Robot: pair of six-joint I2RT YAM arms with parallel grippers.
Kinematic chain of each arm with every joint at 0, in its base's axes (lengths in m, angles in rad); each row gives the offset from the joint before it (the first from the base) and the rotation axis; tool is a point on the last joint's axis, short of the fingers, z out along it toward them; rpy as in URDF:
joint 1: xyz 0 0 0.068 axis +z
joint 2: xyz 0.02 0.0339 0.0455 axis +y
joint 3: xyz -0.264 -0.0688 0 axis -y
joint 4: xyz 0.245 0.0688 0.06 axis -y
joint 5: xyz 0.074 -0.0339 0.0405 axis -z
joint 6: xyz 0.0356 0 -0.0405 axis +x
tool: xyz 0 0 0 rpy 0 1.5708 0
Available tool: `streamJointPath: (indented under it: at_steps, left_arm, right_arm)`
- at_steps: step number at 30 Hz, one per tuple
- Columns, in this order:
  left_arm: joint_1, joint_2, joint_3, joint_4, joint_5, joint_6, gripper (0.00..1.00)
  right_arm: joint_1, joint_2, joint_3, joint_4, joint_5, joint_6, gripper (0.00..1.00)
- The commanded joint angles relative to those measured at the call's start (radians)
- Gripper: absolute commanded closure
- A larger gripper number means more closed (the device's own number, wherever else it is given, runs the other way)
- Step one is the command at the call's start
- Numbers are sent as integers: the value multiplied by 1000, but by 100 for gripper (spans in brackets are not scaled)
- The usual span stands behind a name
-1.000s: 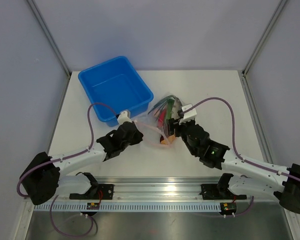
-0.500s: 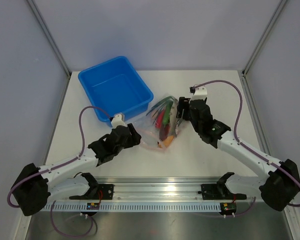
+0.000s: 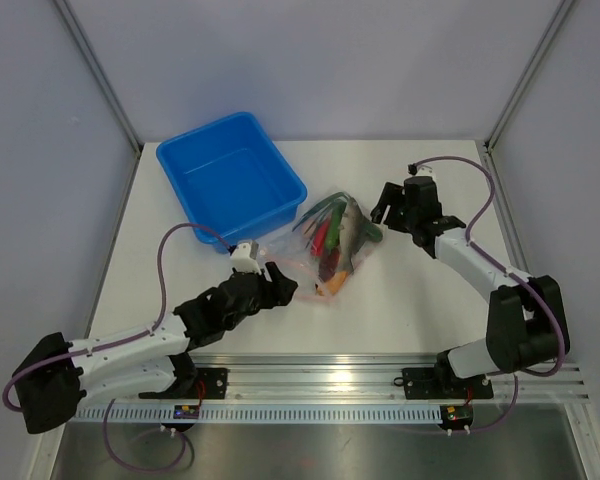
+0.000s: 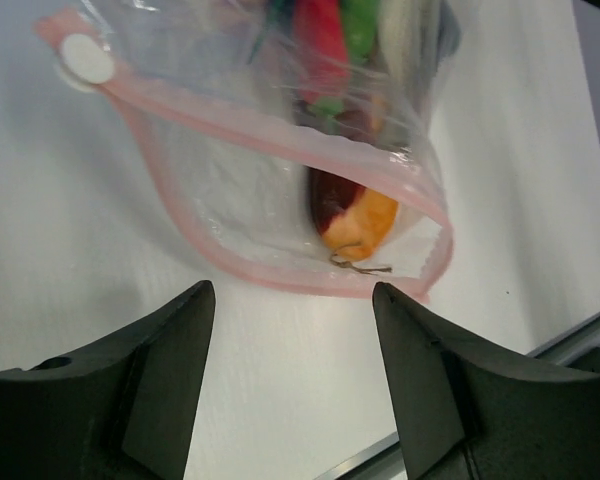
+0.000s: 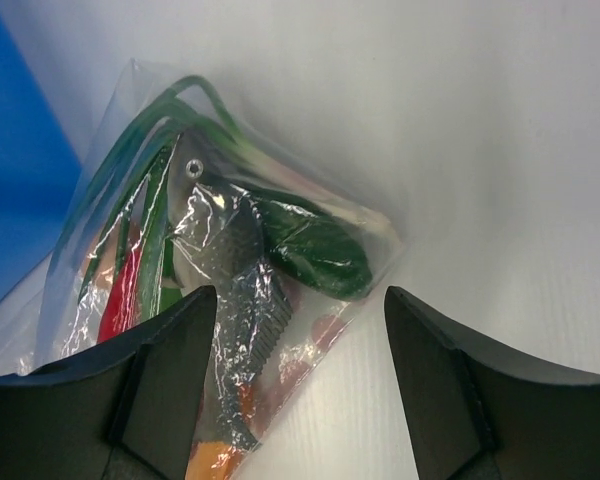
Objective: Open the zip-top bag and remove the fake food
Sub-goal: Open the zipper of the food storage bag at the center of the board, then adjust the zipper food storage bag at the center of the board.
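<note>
The zip-top bag [image 3: 330, 245] lies on the table mid-scene, its pinkish-red zip strip [image 4: 280, 130] gaping open toward my left gripper. Inside is the fake food: a grey fish [image 5: 225, 260], a dark green pepper [image 5: 315, 250], a red chili [image 5: 120, 300] and an orange piece [image 4: 365, 222] at the bag's mouth. My left gripper [image 3: 280, 285] [image 4: 292, 310] is open just short of the mouth, holding nothing. My right gripper [image 3: 385, 210] [image 5: 300, 300] is open above the bag's closed far corner, clear of the plastic.
A blue plastic tub [image 3: 230, 175] [image 5: 20, 150] stands at the back left, close to the bag's far-left side. The metal rail [image 3: 320, 385] runs along the table's near edge. Grey walls enclose the table.
My left gripper opened, let go of the bag's edge and drew back toward the near edge. The right arm swung away to the far right, and the bag settled flat.
</note>
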Motion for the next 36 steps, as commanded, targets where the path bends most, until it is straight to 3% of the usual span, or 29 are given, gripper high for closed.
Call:
streamJointPath:
  at_steps: [1, 4, 10, 17, 23, 29, 33, 34, 36]
  left_arm:
    - [-46, 16, -20, 157, -100, 60, 31]
    - [-53, 45, -10, 223, -109, 113, 30]
    - [-57, 218, 64, 247, -138, 124, 29]
    - [-58, 355, 112, 363, -132, 180, 28]
    - [-63, 431, 188, 343, -166, 249, 24]
    - [-57, 497, 247, 334, -207, 298, 23]
    - [-41, 537, 271, 319, -203, 289, 23]
    - [-38, 542, 267, 328, -198, 289, 23]
    - [-23, 544, 253, 346, -183, 281, 23]
  right_arm:
    - [-16, 37, 14, 99, -113, 28, 26]
    - [-35, 53, -44, 196, -160, 48, 26]
    - [-70, 86, -49, 213, -177, 65, 22]
    - [-72, 152, -23, 213, -151, 54, 25]
    - [-73, 198, -4, 223, -153, 59, 20]
    - [-73, 286, 52, 207, -168, 60, 21]
    - [-73, 306, 58, 214, -187, 60, 30]
    - [-75, 306, 60, 214, -190, 65, 40]
    - [-75, 310, 63, 213, -194, 68, 49]
